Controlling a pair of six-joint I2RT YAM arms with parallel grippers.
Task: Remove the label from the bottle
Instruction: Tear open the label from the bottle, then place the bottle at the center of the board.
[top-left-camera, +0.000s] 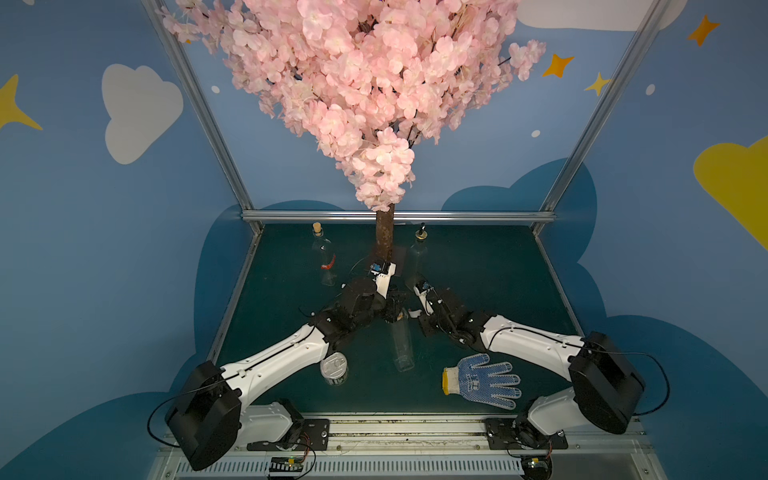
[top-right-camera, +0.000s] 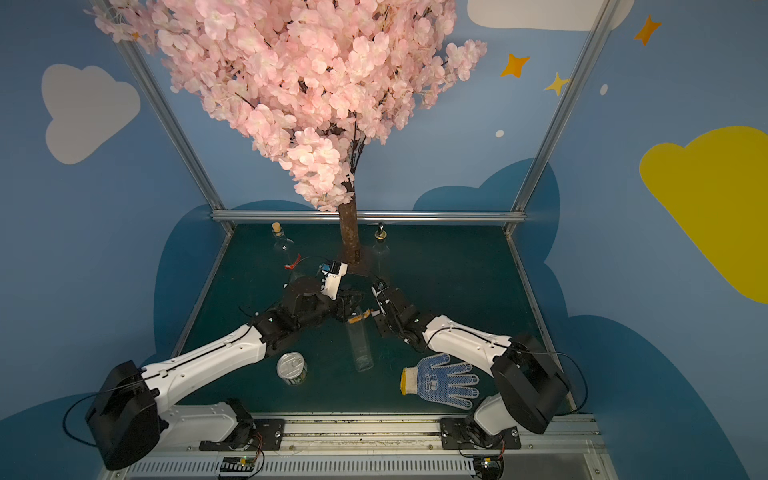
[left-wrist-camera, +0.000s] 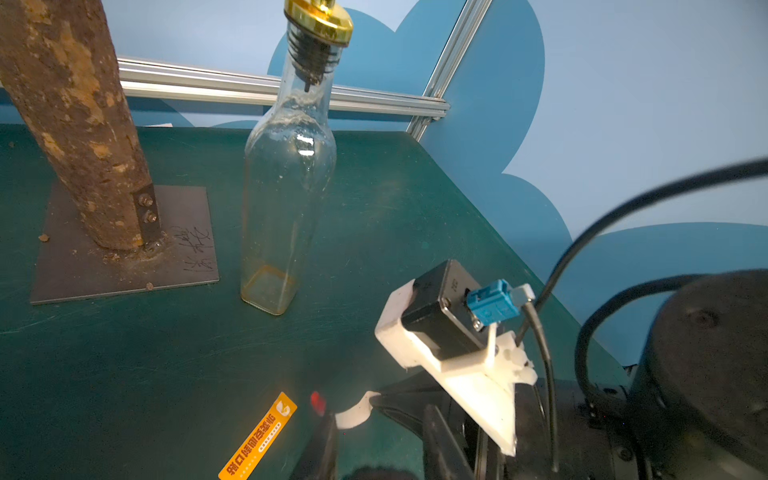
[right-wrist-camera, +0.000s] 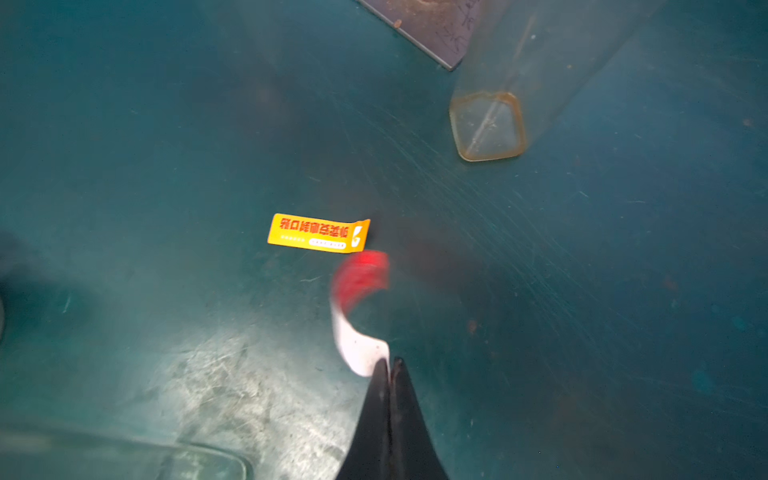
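A clear glass bottle (top-left-camera: 402, 347) stands mid-table in both top views. My left gripper (top-left-camera: 392, 309) is shut on the bottle's top; in the left wrist view its dark fingers (left-wrist-camera: 322, 449) frame the lower edge. An orange label (right-wrist-camera: 318, 234) shows by the bottle's upper part (top-right-camera: 359, 318); it lies on the table, not stuck to the glass. My right gripper (right-wrist-camera: 390, 363) is shut on the white end of a curled red-and-white label strip (right-wrist-camera: 357, 332). The strip's red end (left-wrist-camera: 318, 403) is blurred and hangs near the orange label.
A tree trunk (top-left-camera: 384, 237) on a metal plate (left-wrist-camera: 124, 249) stands at the back. A gold-capped glass bottle (left-wrist-camera: 286, 199) is beside it and a corked bottle (top-left-camera: 323, 257) is to its left. A tin can (top-left-camera: 334, 369) and a dotted glove (top-left-camera: 482, 380) lie near the front.
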